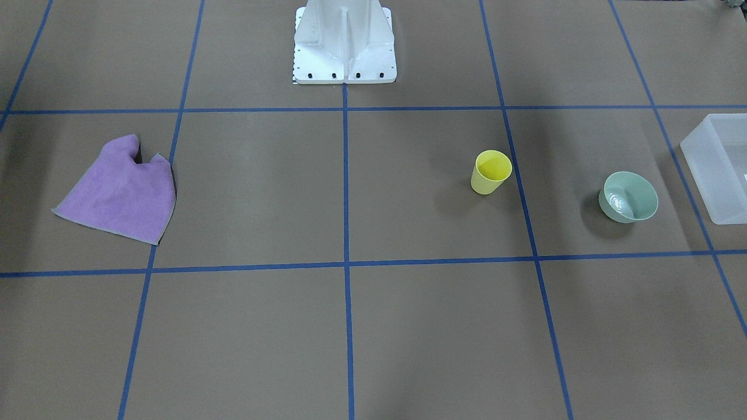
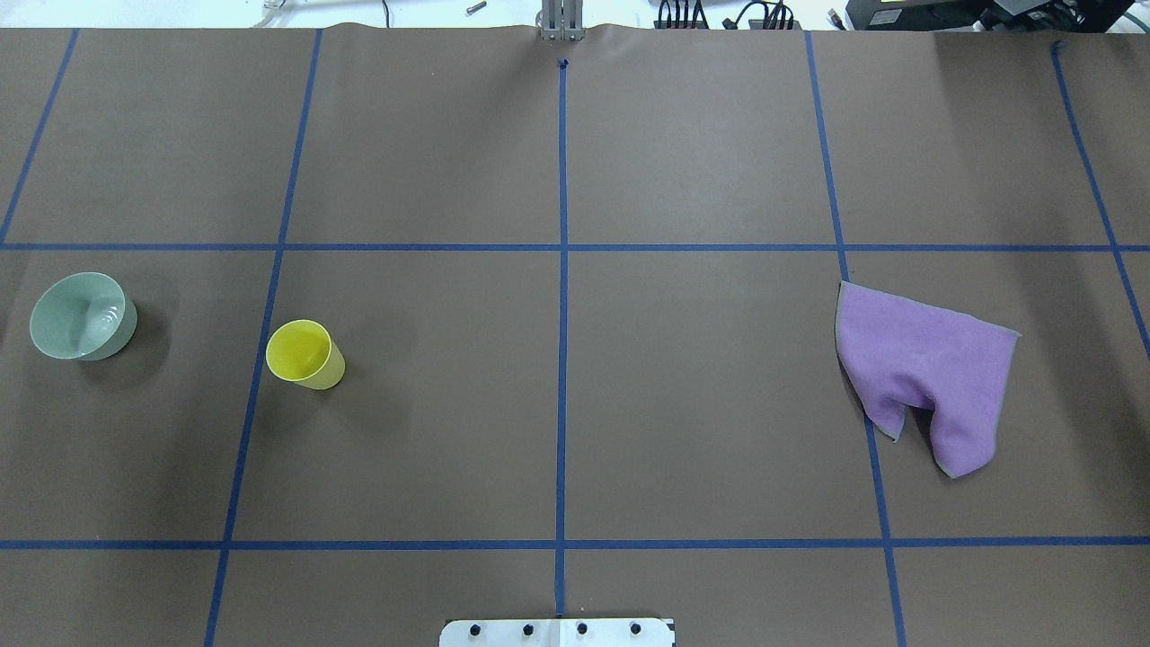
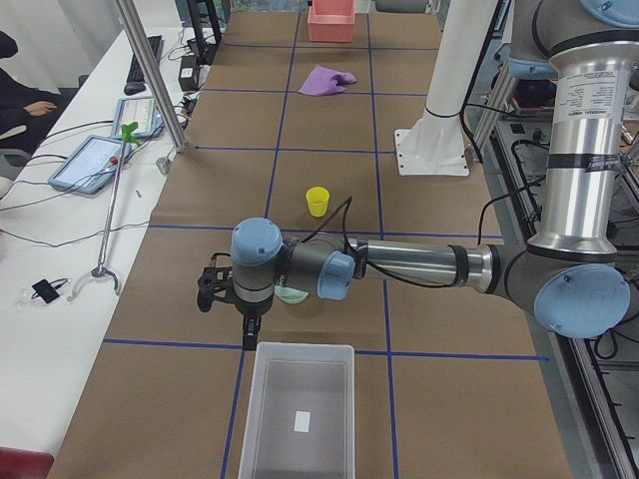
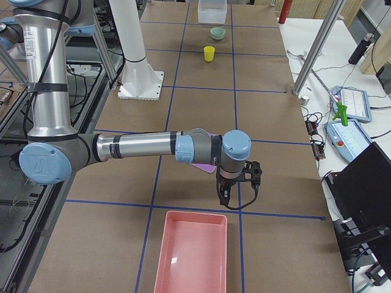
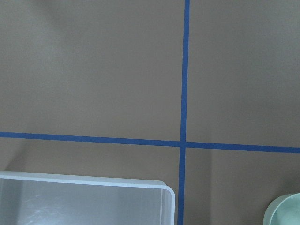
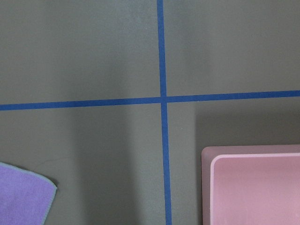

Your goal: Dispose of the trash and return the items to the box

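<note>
The yellow cup (image 1: 491,172) stands upright on the brown table; it also shows in the overhead view (image 2: 304,355). The mint-green bowl (image 1: 629,197) sits upright between the cup and the frosted white box (image 1: 721,169). The box (image 3: 300,409) holds nothing but a small white label. My left gripper (image 3: 247,334) hangs above the table between bowl and box, near the box's edge. My right gripper (image 4: 223,196) hangs at the other end, between the purple cloth (image 2: 925,373) and a pink bin (image 4: 192,250). I cannot tell whether either gripper is open or shut. The wrist views show no fingers.
The white robot pedestal (image 1: 344,46) stands at the table's robot side, centre. Blue tape lines grid the table. Beyond the far edge are tablets, cables, frame posts (image 3: 150,70) and a seated person (image 3: 20,90).
</note>
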Motion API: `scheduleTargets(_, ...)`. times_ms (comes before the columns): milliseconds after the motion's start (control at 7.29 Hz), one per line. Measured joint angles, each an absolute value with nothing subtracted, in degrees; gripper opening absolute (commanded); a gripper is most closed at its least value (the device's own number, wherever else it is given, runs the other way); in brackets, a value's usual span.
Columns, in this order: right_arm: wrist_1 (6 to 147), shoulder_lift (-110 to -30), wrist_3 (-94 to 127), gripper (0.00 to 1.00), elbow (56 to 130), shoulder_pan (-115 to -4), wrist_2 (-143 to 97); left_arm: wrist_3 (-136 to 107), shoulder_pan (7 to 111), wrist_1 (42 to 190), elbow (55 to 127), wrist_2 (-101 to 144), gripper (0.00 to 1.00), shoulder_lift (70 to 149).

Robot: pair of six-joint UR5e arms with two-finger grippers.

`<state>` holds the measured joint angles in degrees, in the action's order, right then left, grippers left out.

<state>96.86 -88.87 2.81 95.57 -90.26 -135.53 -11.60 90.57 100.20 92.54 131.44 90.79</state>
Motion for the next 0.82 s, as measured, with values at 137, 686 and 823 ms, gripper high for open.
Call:
scheduleTargets(137, 96.86, -88.94, 2.81, 1.0, 95.71, -90.26, -135.53, -11.6, 90.58, 100.2, 92.66, 131.47, 0.99, 90.72)
scheduleTargets(686, 96.92, -89.06, 2.97, 1.0, 95.88, -90.26, -136.23, -11.57, 90.6, 100.38, 93.49, 131.47, 0.99, 90.3)
scheduleTargets(823, 96.89, -89.09, 2.98, 1.0, 95.91, -90.26, -136.54, -11.55, 90.63, 100.51, 93.8, 131.31, 0.99, 90.1)
